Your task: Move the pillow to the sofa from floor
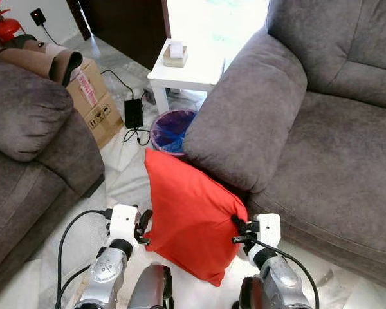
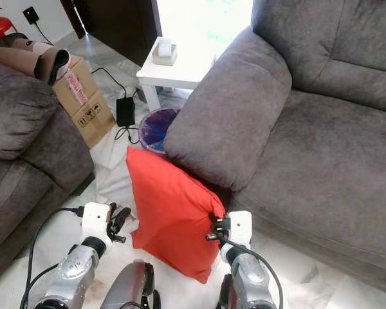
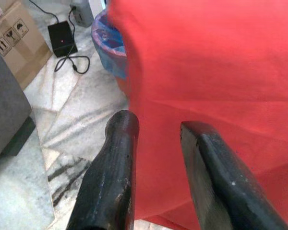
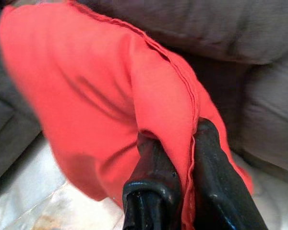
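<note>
A red pillow (image 1: 190,212) stands on edge on the marble floor, leaning against the armrest of the grey sofa (image 1: 334,148) on the right. My right gripper (image 1: 239,232) is at the pillow's right edge. In the right wrist view its fingers (image 4: 153,158) are shut on the pillow's seamed edge (image 4: 86,81). My left gripper (image 1: 143,226) is at the pillow's lower left side. The left wrist view has its two black fingers (image 3: 120,139) open, with the red fabric (image 3: 206,72) just beyond the tips.
A bin with a blue liner (image 1: 170,131) stands right behind the pillow, beside a white side table (image 1: 186,67). A black power adapter (image 1: 133,112) with cables and a cardboard box (image 1: 93,100) lie further left. A second grey sofa (image 1: 26,129) fills the left side.
</note>
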{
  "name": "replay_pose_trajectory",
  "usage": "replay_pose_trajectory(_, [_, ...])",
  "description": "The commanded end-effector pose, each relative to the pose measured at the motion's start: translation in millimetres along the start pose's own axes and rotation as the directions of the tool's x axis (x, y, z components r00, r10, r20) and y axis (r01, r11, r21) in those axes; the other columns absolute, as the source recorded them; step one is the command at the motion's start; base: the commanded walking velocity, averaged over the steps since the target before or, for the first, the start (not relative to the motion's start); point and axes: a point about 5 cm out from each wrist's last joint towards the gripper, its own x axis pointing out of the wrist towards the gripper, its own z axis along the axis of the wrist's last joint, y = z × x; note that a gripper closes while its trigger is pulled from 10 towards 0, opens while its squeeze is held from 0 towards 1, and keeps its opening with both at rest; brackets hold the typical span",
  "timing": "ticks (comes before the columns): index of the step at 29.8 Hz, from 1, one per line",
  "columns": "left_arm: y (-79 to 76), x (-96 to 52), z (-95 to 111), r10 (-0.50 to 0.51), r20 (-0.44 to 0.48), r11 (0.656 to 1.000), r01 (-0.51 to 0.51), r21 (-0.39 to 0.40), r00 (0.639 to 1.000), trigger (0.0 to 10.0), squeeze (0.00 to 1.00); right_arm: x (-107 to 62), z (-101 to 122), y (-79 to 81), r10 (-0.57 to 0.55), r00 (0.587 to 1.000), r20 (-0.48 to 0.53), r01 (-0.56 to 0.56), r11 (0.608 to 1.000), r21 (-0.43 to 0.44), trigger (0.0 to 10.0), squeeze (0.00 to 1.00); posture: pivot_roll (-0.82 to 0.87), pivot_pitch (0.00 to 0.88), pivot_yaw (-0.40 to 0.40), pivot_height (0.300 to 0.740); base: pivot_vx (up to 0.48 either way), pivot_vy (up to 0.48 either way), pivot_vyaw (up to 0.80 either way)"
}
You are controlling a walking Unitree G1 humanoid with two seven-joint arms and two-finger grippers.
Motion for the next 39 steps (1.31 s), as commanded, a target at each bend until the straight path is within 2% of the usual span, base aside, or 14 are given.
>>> replay_pose_trajectory(1, [4.3, -6.3, -10, 0.018, -0.035, 1.0, -0.018, -0.009, 0.999, 10.0, 0.0, -3.6, -4, -1.5, -0.021, 1.0, 0.004, 0.021, 0.999, 0.028, 10.0, 0.0, 0.06, 0.2, 0.073, 0.65, 0.0, 0.0, 0.0])
replay_pose_trajectory(15, [3.6, -7.8, -10, 0.012, -0.025, 1.0, -0.013, -0.016, 1.0, 10.0, 0.0, -4.0, -6, 13.1, 0.103, 0.994, 0.032, -0.104, 0.993, 0.054, 10.0, 0.0, 0.06, 0.178, 0.074, 0.74, 0.0, 0.0, 0.0])
replay_pose_trajectory(21, [5.3, -6.1, -7, 0.008, -0.013, 1.0, -0.009, -0.013, 1.0, 10.0, 0.0, -4.4, -4, 12.2, 0.118, 0.992, 0.043, -0.12, 0.992, 0.049, 10.0, 0.0, 0.06, 0.173, 0.074, 0.74, 0.0, 0.0, 0.0])
replay_pose_trajectory(25, [5.3, -3.9, -3, -0.028, -0.01, 1.0, 0.028, -0.004, 1.0, 10.0, 0.0, -10.0, -7, 16.0, 0.22, 0.975, 0.044, -0.221, 0.975, 0.028, 10.0, 0.0, 0.05, 0.19, 0.08, 0.74, 0.0, 0.0, 0.0])
replay_pose_trajectory(28, [3.7, -4.5, -1, -0.099, -0.015, 0.995, 0.1, 0.027, 0.995, 10.0, 0.0, -19.1, -11, 18.8, 0.384, 0.923, 0.028, -0.385, 0.923, 0.022, 10.0, 0.0, 0.06, 0.194, 0.081, 0.74, 0.0, 0.0, 0.0])
replay_pose_trajectory(29, [3.5, -4.7, 0, -0.134, -0.019, 0.99, 0.135, 0.043, 0.991, 10.0, 0.0, -23.8, -12, 18.2, 0.45, 0.893, 0.009, -0.45, 0.893, 0.007, 10.0, 0.0, 0.06, 0.195, 0.081, 0.74, 0.0, 0.0, 0.0])
replay_pose_trajectory(30, [3.9, -4.7, 1, -0.192, -0.033, 0.98, 0.194, 0.051, 0.981, 10.0, 0.0, -31.7, -14, 14.5, 0.535, 0.844, -0.036, -0.536, 0.844, -0.02, 10.0, 0.0, 0.05, 0.197, 0.083, 0.74, 0.0, 0.0, 0.0])
replay_pose_trajectory(31, [4.1, -4.7, 1, -0.215, -0.039, 0.975, 0.217, 0.047, 0.976, 10.0, 0.0, -34.6, -15, 12.3, 0.561, 0.826, -0.057, -0.563, 0.826, -0.029, 10.0, 0.0, 0.05, 0.198, 0.083, 0.74, 0.0, 0.0, 0.0])
replay_pose_trajectory(32, [5.8, -5.2, 4, -0.271, -0.048, 0.957, 0.275, 0.095, 0.961, 10.0, 0.0, -42.9, -14, 2.8, 0.622, 0.775, -0.112, -0.629, 0.776, -0.042, 10.0, 0.0, 0.05, 0.197, 0.085, 0.74, 0.0, 0.0, 0.0])
replay_pose_trajectory(33, [5.8, -5.2, 4, -0.271, -0.048, 0.957, 0.275, 0.095, 0.961, 10.0, 0.0, -42.9, -14, 2.8, 0.622, 0.775, -0.112, -0.629, 0.776, -0.042, 10.0, 0.0, 0.05, 0.197, 0.085, 0.74, 0.0, 0.0, 0.0])
replay_pose_trajectory(35, [6.2, -6.3, 7, -0.345, -0.062, 0.928, 0.351, 0.125, 0.936, 10.0, 0.0, -51.8, -8, -7.5, 0.696, 0.699, -0.162, -0.708, 0.705, -0.027, 10.0, 0.0, 0.04, 0.197, 0.086, 0.74, 0.0, 0.0, 0.0])
replay_pose_trajectory(37, [4.7, -7.4, 8, -0.385, -0.069, 0.909, 0.391, 0.146, 0.92, 10.0, 0.0, -54.3, -5, -10.7, 0.721, 0.666, -0.191, -0.738, 0.674, -0.032, 10.0, 0.0, 0.04, 0.198, 0.085, 0.74, 0.0, 0.0, 0.0])
replay_pose_trajectory(38, [1.9, -9.3, 8, -0.435, -0.092, 0.875, 0.445, 0.19, 0.896, 10.0, 0.0, -54.7, -4, -11.1, 0.738, 0.637, -0.223, -0.762, 0.647, -0.034, 10.0, 0.0, 0.04, 0.199, 0.086, 0.74, 0.0, 0.0, 0.0])
replay_pose_trajectory(39, [0.5, -10.6, 7, -0.459, -0.107, 0.856, 0.471, 0.213, 0.882, 10.0, 0.0, -55.1, -4, -10.8, 0.747, 0.621, -0.236, -0.773, 0.633, -0.032, 10.0, 0.0, 0.04, 0.199, 0.086, 0.74, 0.0, 0.0, 0.0])
